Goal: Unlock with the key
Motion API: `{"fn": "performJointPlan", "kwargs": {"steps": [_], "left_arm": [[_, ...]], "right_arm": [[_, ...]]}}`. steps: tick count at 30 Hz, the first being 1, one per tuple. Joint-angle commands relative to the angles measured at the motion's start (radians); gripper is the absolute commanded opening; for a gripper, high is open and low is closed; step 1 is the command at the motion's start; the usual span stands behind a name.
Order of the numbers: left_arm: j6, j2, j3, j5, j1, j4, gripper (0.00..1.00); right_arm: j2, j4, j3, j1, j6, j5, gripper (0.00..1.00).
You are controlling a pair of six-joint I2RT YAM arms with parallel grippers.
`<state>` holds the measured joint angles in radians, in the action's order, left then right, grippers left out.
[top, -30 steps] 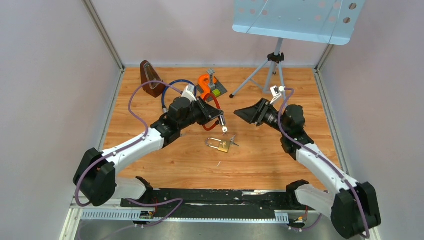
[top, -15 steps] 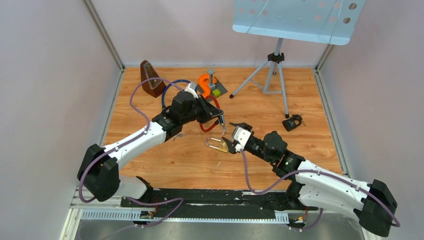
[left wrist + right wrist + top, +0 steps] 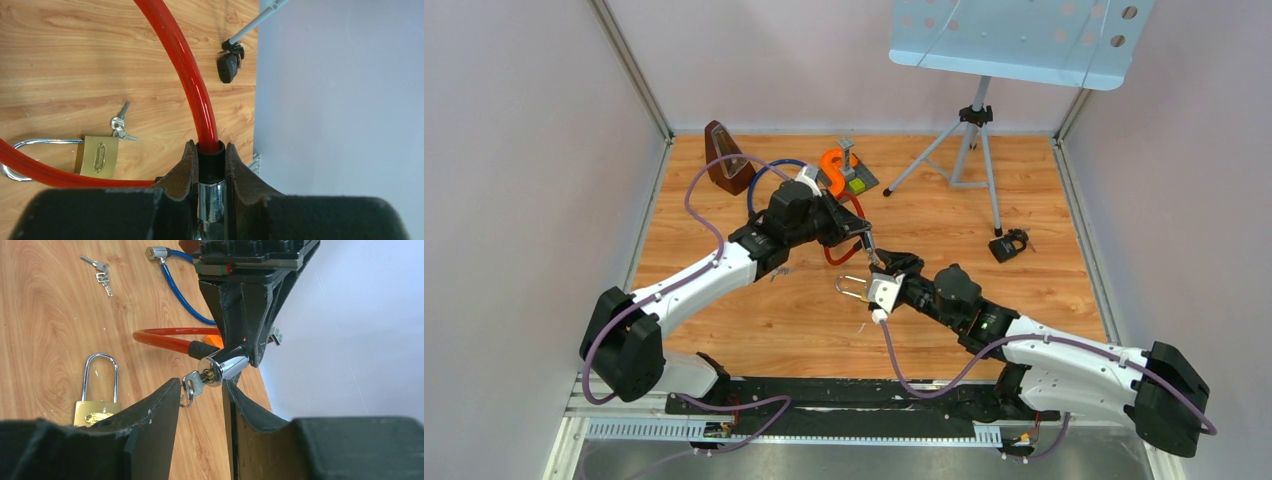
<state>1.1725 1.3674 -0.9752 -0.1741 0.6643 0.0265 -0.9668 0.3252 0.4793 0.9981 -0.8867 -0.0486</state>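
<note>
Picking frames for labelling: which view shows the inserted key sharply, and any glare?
Right wrist: inserted key and chrome lock cylinder sharp, bright highlights on the chrome. Left wrist: glossy streak along the red cable, that key unseen. Top external: even light, key too small.

No text legible anywhere, oval stamp on brass padlock (image 3: 97, 157) too blurred to read

The left arm (image 3: 709, 278) reaches forward and inward with its elbow bent, and the left hand (image 3: 209, 150) is clamped on the lock (image 3: 210, 205). The right arm (image 3: 1054, 350) lies stretched low and leftward. The right hand (image 3: 200, 386) faces the left one, fingers apart on either side of the key (image 3: 192, 384).
</note>
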Motion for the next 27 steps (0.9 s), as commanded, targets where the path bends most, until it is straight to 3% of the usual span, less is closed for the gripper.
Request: {"fn": "performJointPlan", "kwargs": {"steps": [1,8,14,19,26,27], "left_arm": [[-0.009,-0.022,-0.06,-0.003,-0.003,-0.057,0.0],[-0.007,-0.025,-0.06,-0.003,-0.003,-0.06,0.0],[0.002,-0.038,-0.042,-0.002,-0.003,-0.08,0.0],[0.022,-0.058,-0.006,0.002,-0.003,-0.14,0.0],[0.059,-0.079,0.057,-0.002,-0.003,-0.234,0.0],[0.06,-0.081,0.063,0.006,-0.003,-0.237,0.0]], "right_arm": [[-0.015,0.012,0.05,0.014,-0.041,-0.007,0.39],[-0.059,0.005,0.062,0.02,-0.054,-0.034,0.35],[-0.081,0.045,0.068,0.02,0.019,-0.081,0.13],[-0.089,0.114,0.072,0.019,0.232,-0.144,0.0],[-0.1,0.171,0.061,0.018,0.54,-0.166,0.01],[-0.096,0.171,0.061,0.018,0.578,-0.167,0.06]]}}
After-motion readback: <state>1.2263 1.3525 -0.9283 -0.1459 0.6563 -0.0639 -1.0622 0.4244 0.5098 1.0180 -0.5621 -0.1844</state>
